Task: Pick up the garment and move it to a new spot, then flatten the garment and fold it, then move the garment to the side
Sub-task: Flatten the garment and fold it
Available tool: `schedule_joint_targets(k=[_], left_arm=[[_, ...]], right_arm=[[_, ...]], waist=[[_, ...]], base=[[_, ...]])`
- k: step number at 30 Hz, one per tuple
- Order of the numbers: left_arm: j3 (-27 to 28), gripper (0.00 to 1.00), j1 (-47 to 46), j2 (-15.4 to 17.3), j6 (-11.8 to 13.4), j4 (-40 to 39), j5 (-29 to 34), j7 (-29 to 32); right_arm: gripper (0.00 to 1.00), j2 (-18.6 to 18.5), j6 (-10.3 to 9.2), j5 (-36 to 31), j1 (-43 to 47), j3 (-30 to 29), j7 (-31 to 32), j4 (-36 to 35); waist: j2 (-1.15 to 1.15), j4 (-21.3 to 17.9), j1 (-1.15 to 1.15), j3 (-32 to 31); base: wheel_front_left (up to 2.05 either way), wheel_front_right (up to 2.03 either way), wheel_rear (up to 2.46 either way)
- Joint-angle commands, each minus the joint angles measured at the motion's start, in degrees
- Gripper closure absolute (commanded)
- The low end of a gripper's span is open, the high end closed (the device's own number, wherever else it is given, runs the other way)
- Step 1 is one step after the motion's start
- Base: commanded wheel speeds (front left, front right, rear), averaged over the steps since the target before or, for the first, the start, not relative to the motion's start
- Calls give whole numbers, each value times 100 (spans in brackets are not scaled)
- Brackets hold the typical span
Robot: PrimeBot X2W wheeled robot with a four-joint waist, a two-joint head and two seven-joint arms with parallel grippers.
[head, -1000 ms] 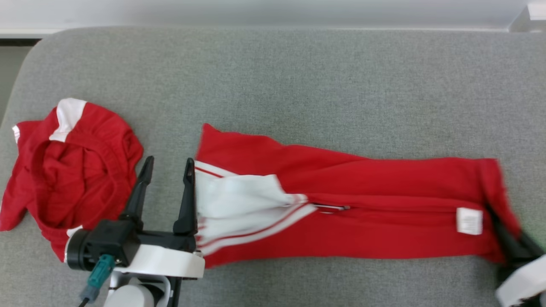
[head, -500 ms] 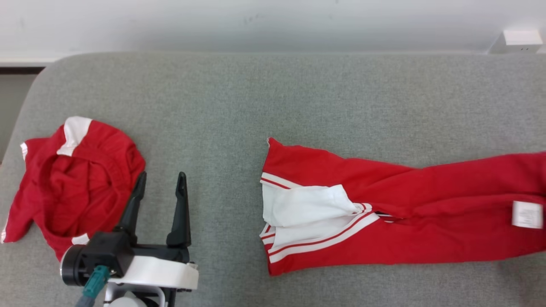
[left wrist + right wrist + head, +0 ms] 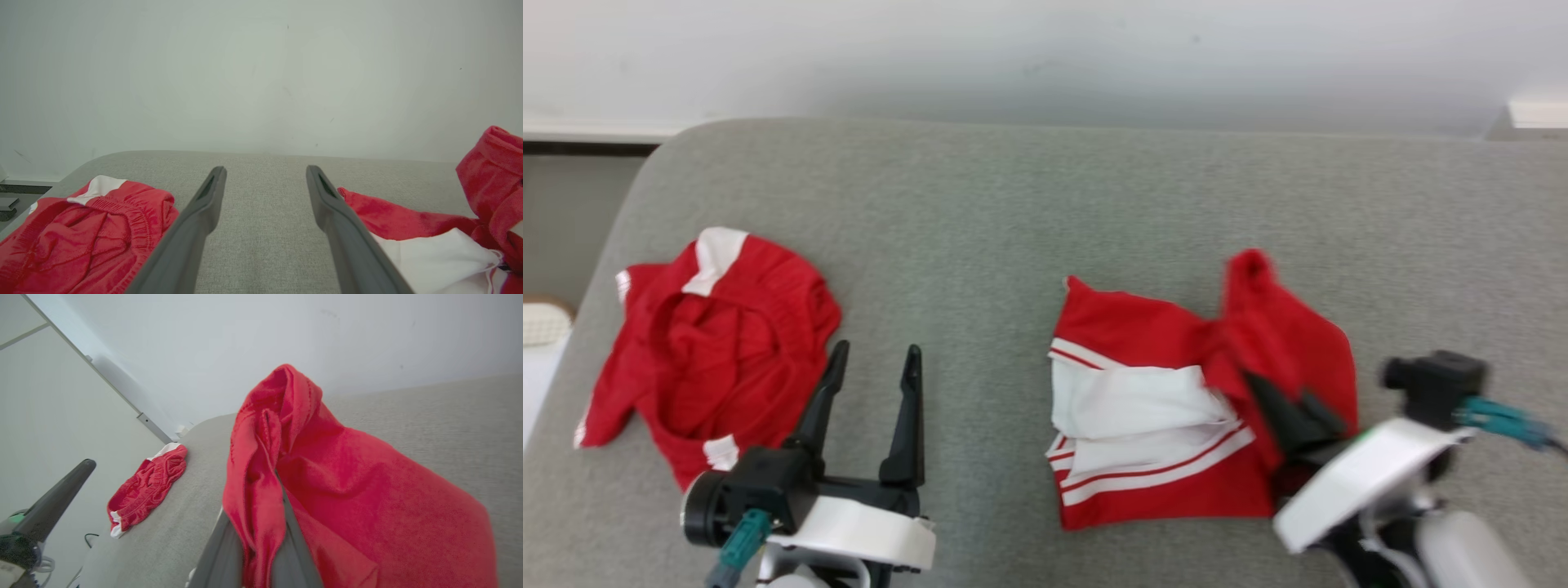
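Right end of garment (image 3: pixel 1135 400) swung leftward, right claw (image 3: pixel 1278 392) clamped on it, left claw (image 3: pixel 877 347) apart

The red, white-striped garment (image 3: pixel 1168 490) lies on the grey cushion (image 3: pixel 1013 229), its right end lifted and doubled back.

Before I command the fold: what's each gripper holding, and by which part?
Right gripper is shut on the striped red garment, pinching the bunched edge of its lifted end. Left gripper is open, holding nothing.
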Motion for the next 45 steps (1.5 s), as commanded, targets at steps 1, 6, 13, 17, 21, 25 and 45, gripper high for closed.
schedule_joint_targets(k=[1, 6, 13, 17, 21, 25, 45], left_arm=[[-14, 0, -90, -6, -41, 45, -76, -9], [-116, 0, -292, -135, -119, 137, -53, -75], [-152, 0, -492, -303, -173, 276, -17, -142], [-118, 0, -525, -355, -186, 351, -10, -167], [-58, 0, -449, -364, -166, 392, 0, -192], [21, 0, -370, -307, -180, 400, 23, -196], [321, 0, -100, 147, 41, 172, 169, -104]], right_arm=[[100, 97, -14, 69, -163, 183, -78, 117], [100, 336, -13, 211, -616, 1027, -372, 663], [90, 350, -14, 298, -1071, 1646, -814, 1586], [0, 201, -14, 143, -1237, 1909, -1127, 1862], [0, 6, -14, -114, -1370, 2214, -1659, 1652], [0, -261, -14, -325, -1442, 2340, -2068, 1235], [0, -407, -13, -2017, 496, -1843, -2100, -339]], waist=[[0, 153, 0, 71], [0, 435, 0, 290], [0, 654, 0, 544], [0, 668, 0, 585], [0, 589, 0, 560], [0, 444, 0, 509], [0, -281, 0, 206]], base=[[0, 0, 0], [0, 0, 0], [0, 0, 0], [0, 0, 0], [0, 0, 0], [0, 0, 0], [0, 0, 0]])
